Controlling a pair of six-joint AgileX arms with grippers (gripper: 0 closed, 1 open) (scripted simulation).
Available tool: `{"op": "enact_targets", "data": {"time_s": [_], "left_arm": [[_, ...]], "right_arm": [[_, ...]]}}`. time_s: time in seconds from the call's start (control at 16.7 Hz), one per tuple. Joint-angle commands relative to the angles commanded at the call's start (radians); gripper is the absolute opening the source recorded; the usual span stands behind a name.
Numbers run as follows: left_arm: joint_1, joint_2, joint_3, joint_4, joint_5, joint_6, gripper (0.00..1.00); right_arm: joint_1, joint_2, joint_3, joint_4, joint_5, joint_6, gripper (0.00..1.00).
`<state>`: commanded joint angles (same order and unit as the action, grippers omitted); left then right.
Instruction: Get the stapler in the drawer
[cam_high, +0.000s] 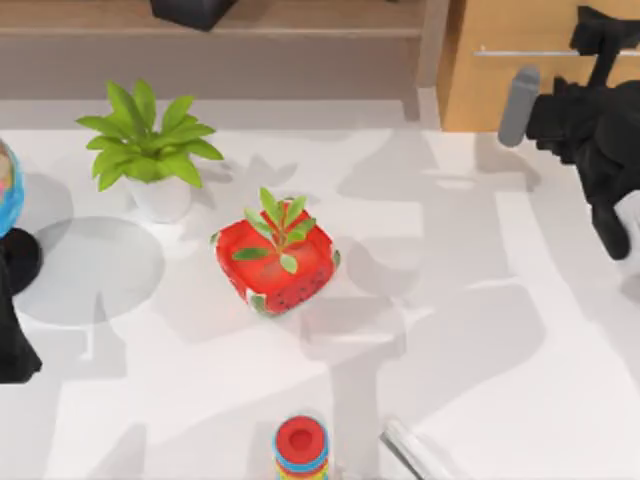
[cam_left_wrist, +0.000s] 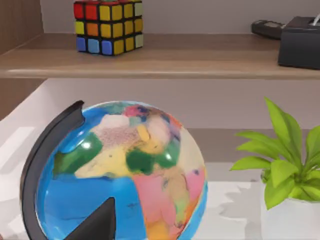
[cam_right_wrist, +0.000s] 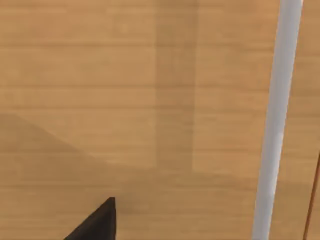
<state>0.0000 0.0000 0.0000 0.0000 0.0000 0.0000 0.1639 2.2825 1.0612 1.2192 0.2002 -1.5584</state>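
The stapler (cam_high: 418, 452) lies at the counter's near edge, beside the ring toy (cam_high: 301, 447). It looks light, hard, best pinched across its middle. The right gripper (cam_high: 600, 45) faces the shut drawer (cam_high: 505, 85); I cannot tell its fingers. The left arm is parked.

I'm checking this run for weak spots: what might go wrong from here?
The right gripper is near the handle of the shut drawer; a misaligned grasp could slip off the thin bar. The stapler lies at the table's near edge beside the ring toy, so a later pick might knock either.
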Motion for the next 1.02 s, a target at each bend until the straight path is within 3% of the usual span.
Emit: {"op": "enact_targets", "data": {"time_s": [0.72,1.02], "left_arm": [[0.000,0.000,0.000,0.000,0.000,0.000,1.00],[0.000,0.000,0.000,0.000,0.000,0.000,1.00]], "right_arm": [[0.000,0.000,0.000,0.000,0.000,0.000,0.02],[0.000,0.000,0.000,0.000,0.000,0.000,0.00]]}}
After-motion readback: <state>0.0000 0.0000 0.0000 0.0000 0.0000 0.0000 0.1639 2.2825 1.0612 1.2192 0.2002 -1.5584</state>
